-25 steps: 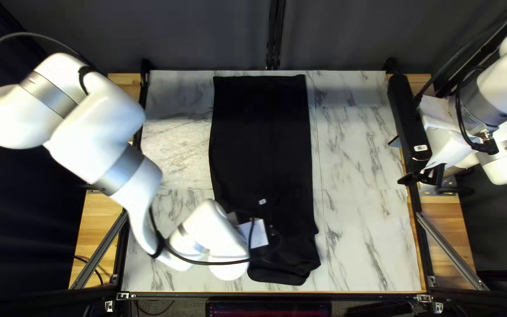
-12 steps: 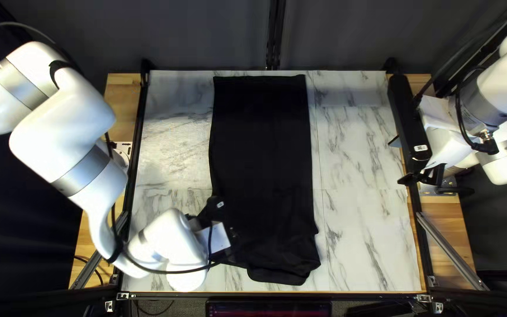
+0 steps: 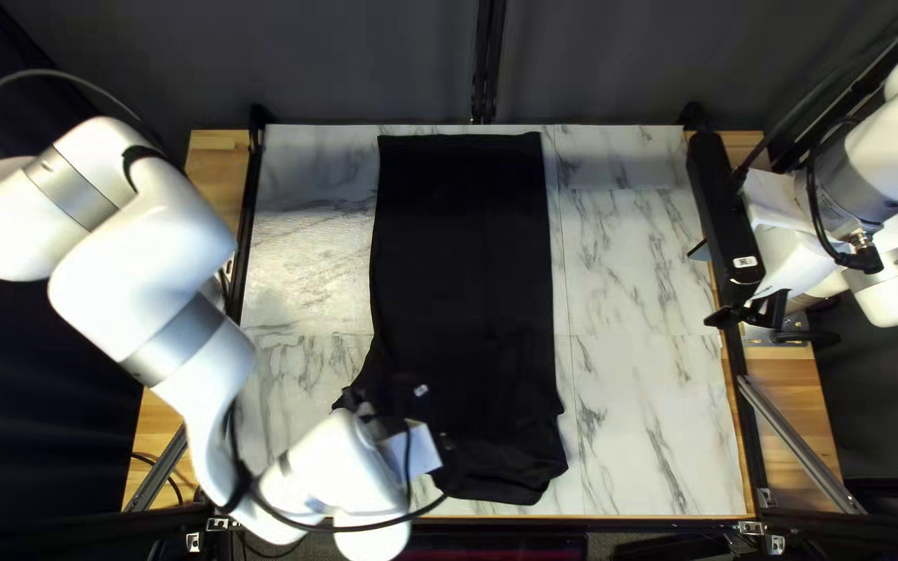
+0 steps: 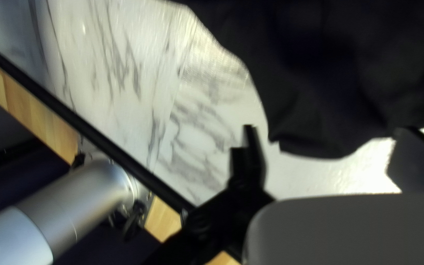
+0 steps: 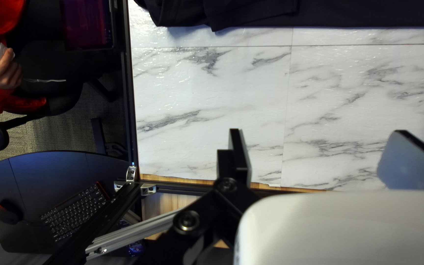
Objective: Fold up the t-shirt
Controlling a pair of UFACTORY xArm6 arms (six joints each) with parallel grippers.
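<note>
The black t-shirt point(image 3: 465, 239) lies lengthwise on the table, its far part smooth, its near part rumpled and jutting leftward beside my left arm. Over that near part is my left gripper point(image 3: 433, 416), dark against the cloth and partly hidden. In the left wrist view my left gripper point(image 4: 327, 147) is open, with the t-shirt point(image 4: 330, 83) just ahead and nothing touched by both fingers. At the table's right edge hangs my right gripper point(image 3: 745, 314), away from the cloth. The right wrist view shows my right gripper point(image 5: 317, 152) open over bare marble, the t-shirt point(image 5: 256, 12) farther ahead.
The marble tabletop point(image 3: 646, 416) extends right of the shirt. My left arm point(image 3: 194, 343) crosses the table's near left corner. Black rails point(image 4: 94, 132) edge the table. Beyond the near edge are a person's hand point(image 5: 1, 68) and a keyboard point(image 5: 77, 211).
My left gripper moved left across the shirt's near part, then back right and toward the near edge. Cloth now shows jutting out left of the near part. The right arm stayed still.
</note>
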